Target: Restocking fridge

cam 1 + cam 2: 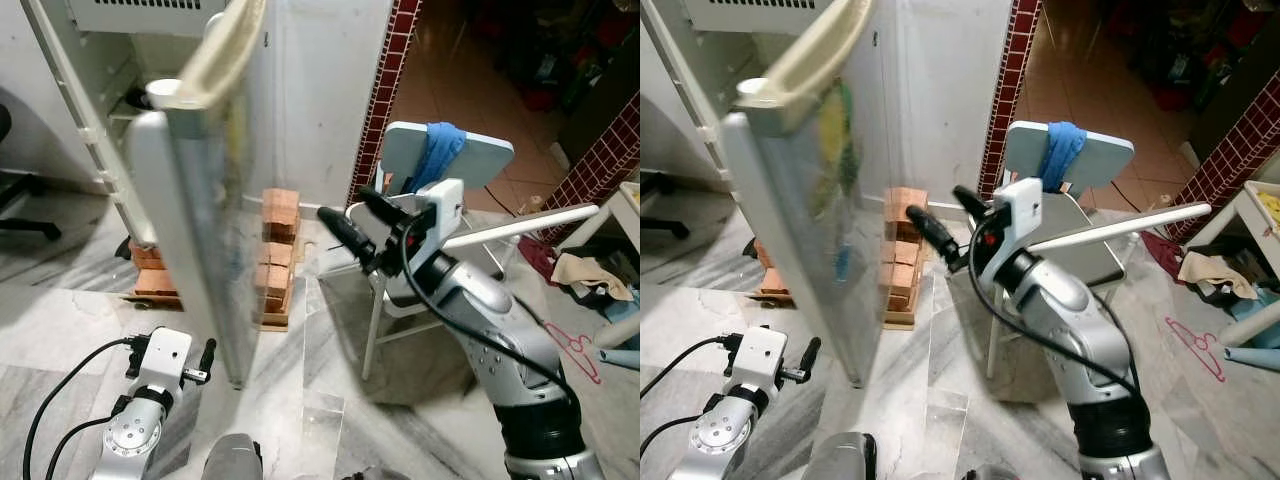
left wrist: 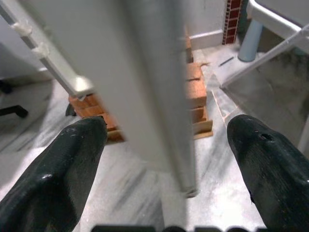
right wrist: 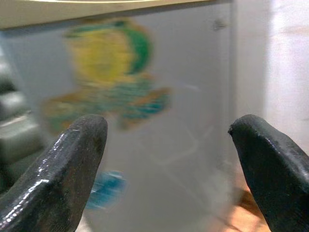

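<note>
The grey fridge door (image 1: 190, 230) stands ajar with its edge toward me, blurred. A yellow, green and blue sticker (image 1: 835, 130) is on its outer face, also seen as a sticker (image 3: 111, 72) in the right wrist view. My right gripper (image 1: 350, 222) is raised just right of the door, open and empty, fingers pointing at that face. Low at the bottom left, my left gripper (image 1: 205, 360) is open, close to the door's bottom corner (image 2: 188, 191). The white fridge interior (image 1: 110, 90) shows behind the door.
The fridge rests on stacked red bricks (image 1: 275, 255) on wooden boards. A white plastic chair (image 1: 440, 160) with a blue cloth (image 1: 437, 150) over its back stands right behind my right arm. Clothes and a pink hanger (image 1: 575, 350) lie on the marble floor at right.
</note>
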Robot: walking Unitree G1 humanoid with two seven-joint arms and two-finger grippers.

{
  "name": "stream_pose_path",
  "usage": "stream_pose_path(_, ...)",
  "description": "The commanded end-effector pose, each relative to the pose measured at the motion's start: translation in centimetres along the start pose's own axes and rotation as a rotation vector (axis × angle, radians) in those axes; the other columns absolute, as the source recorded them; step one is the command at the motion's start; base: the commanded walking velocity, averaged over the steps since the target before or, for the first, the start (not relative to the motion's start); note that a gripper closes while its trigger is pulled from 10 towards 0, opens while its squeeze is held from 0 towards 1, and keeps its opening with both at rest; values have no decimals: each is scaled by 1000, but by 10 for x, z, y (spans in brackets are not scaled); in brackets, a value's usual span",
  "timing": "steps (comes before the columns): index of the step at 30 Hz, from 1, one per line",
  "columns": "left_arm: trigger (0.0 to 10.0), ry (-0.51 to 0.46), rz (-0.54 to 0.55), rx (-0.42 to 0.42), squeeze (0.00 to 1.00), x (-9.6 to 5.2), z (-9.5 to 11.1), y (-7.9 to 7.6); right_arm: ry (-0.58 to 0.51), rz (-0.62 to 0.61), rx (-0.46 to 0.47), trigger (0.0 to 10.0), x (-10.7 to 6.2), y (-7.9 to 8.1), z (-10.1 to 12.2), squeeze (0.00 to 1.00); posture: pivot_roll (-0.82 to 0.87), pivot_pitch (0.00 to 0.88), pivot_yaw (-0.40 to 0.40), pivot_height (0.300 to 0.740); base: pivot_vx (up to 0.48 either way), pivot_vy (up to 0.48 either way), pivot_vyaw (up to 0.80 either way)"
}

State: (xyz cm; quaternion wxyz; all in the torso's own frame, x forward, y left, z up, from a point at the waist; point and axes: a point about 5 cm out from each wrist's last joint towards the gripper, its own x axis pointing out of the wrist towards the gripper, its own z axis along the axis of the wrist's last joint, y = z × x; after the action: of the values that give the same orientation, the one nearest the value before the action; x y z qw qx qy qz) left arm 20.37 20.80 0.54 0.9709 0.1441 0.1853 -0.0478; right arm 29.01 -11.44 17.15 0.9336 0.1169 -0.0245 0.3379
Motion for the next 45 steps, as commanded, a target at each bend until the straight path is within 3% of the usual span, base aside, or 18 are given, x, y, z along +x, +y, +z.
stream_pose_path(1,10000,-59,44,-18,0,3,14,10,14,-93,-71,10000,-6,-15,-3,0,107,59,-47,740,0,0,0)
stream_pose_path(7,10000,-118,97,-51,0,7,33,21,69,-312,-115,10000,-24,-34,-25,0,103,68,-41,740,0,0,0)
stream_pose_path(13,10000,-192,42,-66,0,9,54,5,118,-453,-158,10000,-40,-42,-45,0,87,68,-26,740,0,414,0)
stream_pose_path(18,10000,-190,32,-95,0,9,57,3,130,-546,-154,10000,-47,-48,-54,0,86,60,-20,740,0,451,0)
stream_pose_path(22,10000,-119,31,-177,0,6,47,0,143,-614,-114,10000,-59,-52,-67,0,75,34,-12,740,0,431,0)
stream_pose_path(25,10000,-148,-2,-124,0,8,53,-5,136,-670,-76,10000,-67,-56,-71,0,74,15,-15,740,0,426,0)
stream_pose_path(33,10000,-172,35,-124,0,16,62,6,69,-646,-70,10000,-58,-57,-61,0,63,13,-21,740,0,427,0)
stream_pose_path(45,10000,-206,72,-121,0,22,72,20,81,-638,-75,10000,-52,-54,-64,0,71,26,-8,740,0,428,-177)
